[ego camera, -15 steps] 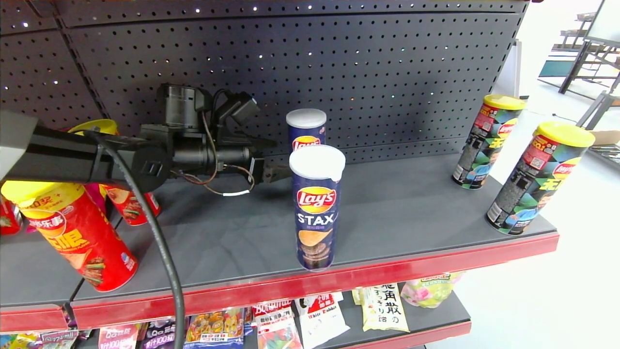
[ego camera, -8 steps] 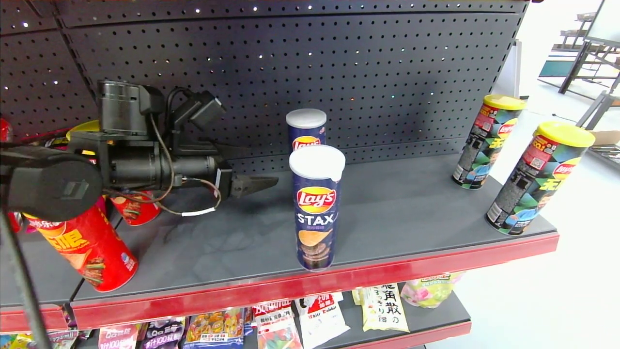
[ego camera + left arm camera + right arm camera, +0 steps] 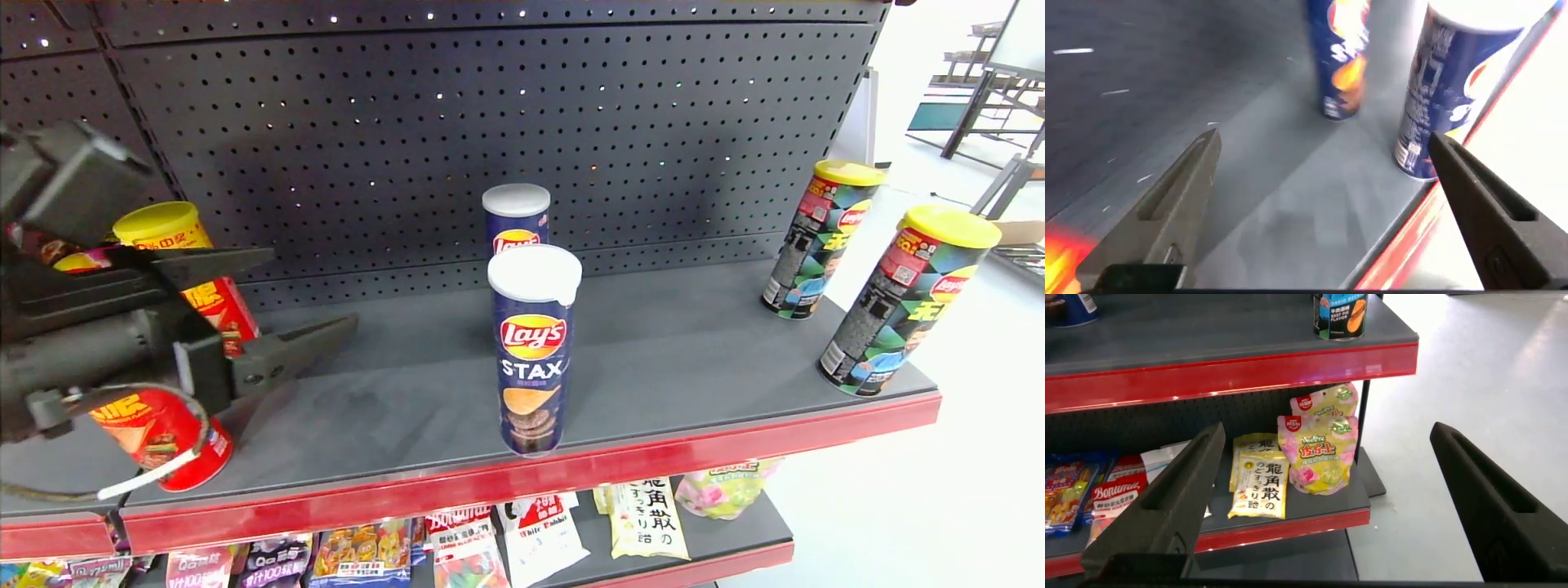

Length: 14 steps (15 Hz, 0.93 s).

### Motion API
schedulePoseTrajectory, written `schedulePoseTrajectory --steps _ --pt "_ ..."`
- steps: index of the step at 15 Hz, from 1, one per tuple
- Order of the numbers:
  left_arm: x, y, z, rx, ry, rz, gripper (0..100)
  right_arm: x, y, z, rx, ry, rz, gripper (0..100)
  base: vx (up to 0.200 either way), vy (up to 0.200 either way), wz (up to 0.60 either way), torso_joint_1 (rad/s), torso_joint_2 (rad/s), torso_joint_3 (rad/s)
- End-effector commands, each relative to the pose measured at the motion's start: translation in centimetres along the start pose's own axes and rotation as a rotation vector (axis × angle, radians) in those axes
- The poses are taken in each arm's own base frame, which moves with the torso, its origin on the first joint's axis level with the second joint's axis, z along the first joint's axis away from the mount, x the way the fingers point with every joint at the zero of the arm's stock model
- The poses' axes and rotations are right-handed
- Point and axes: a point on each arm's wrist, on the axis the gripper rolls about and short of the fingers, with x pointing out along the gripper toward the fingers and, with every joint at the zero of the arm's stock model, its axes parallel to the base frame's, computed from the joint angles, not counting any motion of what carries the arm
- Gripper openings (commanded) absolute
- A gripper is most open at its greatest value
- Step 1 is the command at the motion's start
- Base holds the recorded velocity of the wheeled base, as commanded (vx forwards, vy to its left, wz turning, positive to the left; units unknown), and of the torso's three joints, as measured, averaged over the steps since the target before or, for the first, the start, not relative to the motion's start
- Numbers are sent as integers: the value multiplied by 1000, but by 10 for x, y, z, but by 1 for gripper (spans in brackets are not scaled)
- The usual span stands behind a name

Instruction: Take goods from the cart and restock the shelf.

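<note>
Restocking under way: the left claw (image 3: 312, 286) hangs empty at the left end of the shelf (image 3: 686, 351), its two fingers spread wide with nothing between them. It is well apart from the front blue can (image 3: 531, 351), which stands upright at the shelf's red front lip. The rear blue can (image 3: 516, 216) stands directly behind it, near the pegboard back (image 3: 408, 122). The right claw (image 3: 1327, 433), likewise spread and empty, sits low, facing the snack packets (image 3: 1259, 486) on the lower shelf (image 3: 1306, 524). With both claws empty and the cans standing, one placement looks complete. The next move would call for turning to the cart, closing on another item and carrying it to a bare stretch of shelf without toppling the upright cans. Labels: the blue cans carry a red-and-yellow roundel above white lettering and a pictured crisp. The red cans (image 3: 163, 433) at left bear yellow characters, and the yellow-lidded cans (image 3: 820, 237) at right wear a black-and-green pattern
</note>
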Motion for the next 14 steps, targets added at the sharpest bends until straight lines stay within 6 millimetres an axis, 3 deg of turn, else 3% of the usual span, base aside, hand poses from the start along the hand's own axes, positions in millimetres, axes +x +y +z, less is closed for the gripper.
schedulePoseTrajectory --steps 1,2,3,4,5,6,8,10,13,14 --pt "-77 -12 -2 -91 -158 197 100 0 0 0 0 0 0 100 0 0 0 0 0 0" --pt "-96 -14 -17 -128 -171 280 100 0 0 0 0 0 0 100 0 0 0 0 0 0" --pt "-96 -14 -17 -128 -171 280 100 0 0 0 0 0 0 100 0 0 0 0 0 0" --pt "-137 -27 -60 -137 -223 329 100 0 0 0 0 0 0 100 0 0 0 0 0 0" --pt "-139 -28 -63 -137 -226 329 100 0 0 0 -1 0 0 100 0 0 0 0 0 0" --pt "-159 -37 -90 -138 -201 331 100 0 0 0 0 0 0 100 0 0 0 0 0 0" --pt "-183 -48 -120 -156 -46 357 100 0 0 0 0 0 0 100 0 0 0 0 0 0" --pt "-186 -53 -127 -169 2 412 100 0 0 0 0 0 0 100 0 0 0 0 0 0" --pt "-180 -67 -140 -245 80 768 100 0 0 0 -1 0 0 100 0 0 0 0 0 0" --pt "-179 -73 -153 -250 62 737 100 0 0 0 -3 0 5 100 0 0 0 0 0 0"
